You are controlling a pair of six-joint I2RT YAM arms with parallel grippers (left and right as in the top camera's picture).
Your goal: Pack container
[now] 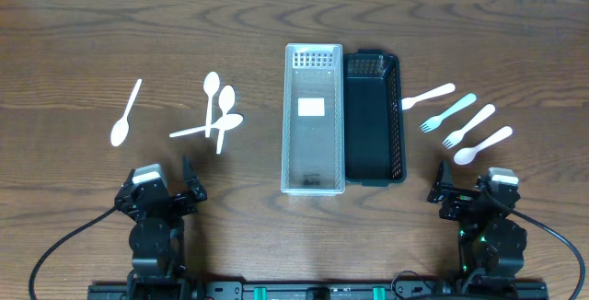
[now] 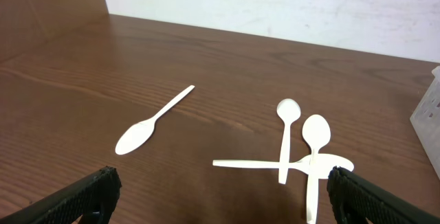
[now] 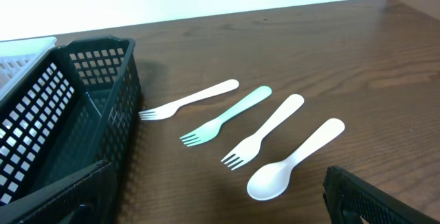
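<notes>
A clear white bin (image 1: 286, 121) and a black mesh basket (image 1: 399, 116) stand side by side at the table's middle, both empty. On the left lie a lone white spoon (image 1: 125, 114) (image 2: 151, 121) and three crossed white spoons (image 1: 219, 114) (image 2: 302, 152). On the right lie a white fork (image 1: 428, 97) (image 3: 192, 100), a teal fork (image 1: 448, 112) (image 3: 227, 116), another white fork (image 1: 468, 125) (image 3: 265, 131) and a white spoon (image 1: 482, 144) (image 3: 292, 161). My left gripper (image 1: 164, 190) (image 2: 220, 196) is open and empty, nearer me than the spoons. My right gripper (image 1: 469, 192) (image 3: 213, 203) is open and empty, nearer me than the forks.
The wooden table (image 1: 74, 51) carries everything. The black basket's mesh wall (image 3: 103, 80) is close to my right gripper's left finger. The clear bin's corner (image 2: 430, 114) shows at the right edge of the left wrist view. A white wall runs along the far side.
</notes>
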